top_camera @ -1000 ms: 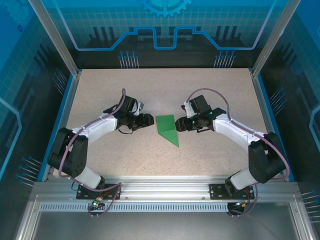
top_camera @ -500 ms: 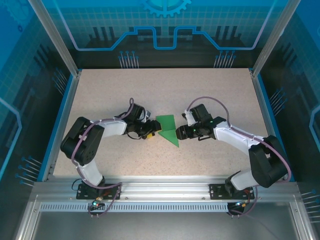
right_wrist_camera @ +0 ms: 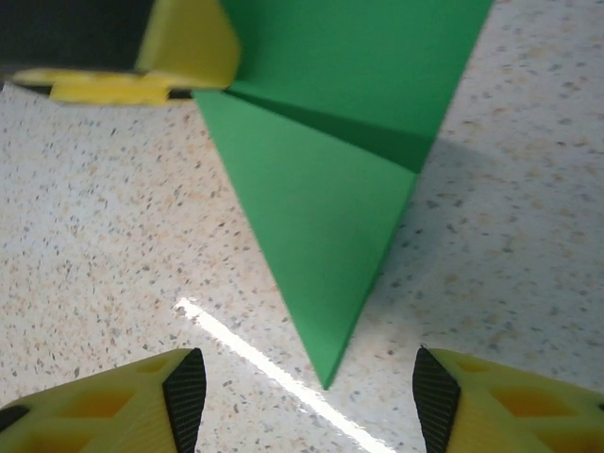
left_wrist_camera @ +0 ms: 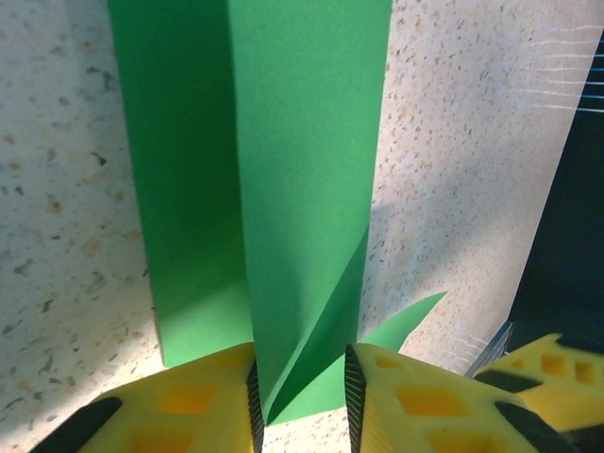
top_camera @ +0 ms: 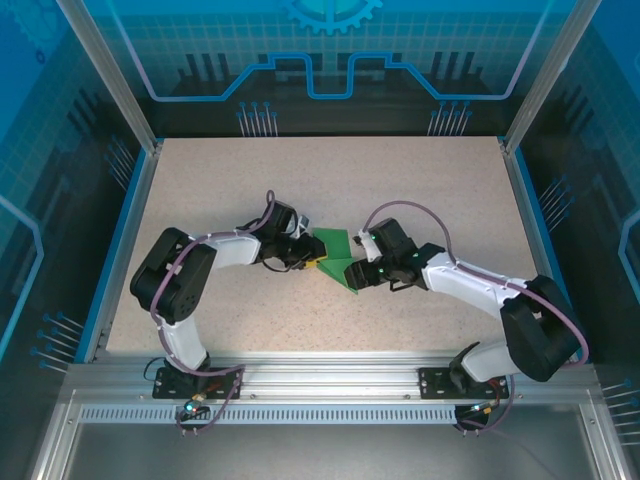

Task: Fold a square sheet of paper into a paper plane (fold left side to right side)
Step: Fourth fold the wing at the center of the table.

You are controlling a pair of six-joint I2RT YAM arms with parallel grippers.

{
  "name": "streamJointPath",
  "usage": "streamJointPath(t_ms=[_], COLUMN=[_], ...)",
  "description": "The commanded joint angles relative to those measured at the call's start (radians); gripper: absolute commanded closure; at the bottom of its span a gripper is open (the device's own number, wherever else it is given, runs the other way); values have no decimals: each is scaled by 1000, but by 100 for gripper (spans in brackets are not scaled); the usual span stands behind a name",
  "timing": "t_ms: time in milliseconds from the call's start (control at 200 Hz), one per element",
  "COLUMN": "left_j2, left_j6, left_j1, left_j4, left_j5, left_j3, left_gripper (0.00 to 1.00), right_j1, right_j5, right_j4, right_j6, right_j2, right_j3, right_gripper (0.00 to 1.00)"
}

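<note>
The square sheet of paper (top_camera: 335,250) lies mid-table, bright green and folded to a pointed shape. In the left wrist view the paper (left_wrist_camera: 302,142) runs away from me, and a raised V-shaped fold stands between the yellow fingers of my left gripper (left_wrist_camera: 300,406). Its jaws are narrow and still apart, and the left pad touches the fold's edge. My right gripper (right_wrist_camera: 302,396) is partly open. The paper's sharp tip (right_wrist_camera: 326,377) lies between and just ahead of its pads, touching neither. In the top view the left gripper (top_camera: 312,262) and right gripper (top_camera: 358,272) meet at the paper.
The speckled table (top_camera: 330,180) is walled by a blue rim (top_camera: 135,230) and an aluminium frame. A left finger (right_wrist_camera: 179,47) shows beyond the paper in the right wrist view. A right finger (left_wrist_camera: 557,368) appears at the lower right of the left wrist view.
Both arms have moved inward to the paper. My left gripper slid onto its left edge and narrowed its jaws around a fold. The right gripper came up to the pointed tip.
</note>
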Motion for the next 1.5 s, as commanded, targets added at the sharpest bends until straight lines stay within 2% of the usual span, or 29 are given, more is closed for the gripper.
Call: streamJointPath(t_ms=[0,175,320,790,960,1120,1220,1371,1496], left_j2=[-30,-38,-34,-18,-20,-40,-64,-120,-180], left_j6=[2,-6,-13,-24,-16,5,23,47,69], left_j1=[-5,-8,-11,-18,-18,-12,0,38,75], left_j4=[-22,-35,-48,-84,-100,-135,-164,-202,-235], left_j5=[32,40,50,51,41,24,18,10,-2], left_j3=[34,54,78,123,129,138,142,131,114], left_gripper=[72,76,79,82,81,73,63,46,38], right_j1=[67,127,156,162,162,161,161,157,149], right_j5=[92,171,222,299,301,294,284,257,219], right_j4=[44,44,41,24,21,19,22,29,40], right_j6=[-36,-53,-66,-55,-49,-43,-43,-44,-36], right_j2=[3,91,161,265,277,285,288,293,295], right_j3=[1,45,88,154,154,148,146,146,143], right_gripper=[37,39,44,54,64,75,82,85,87])
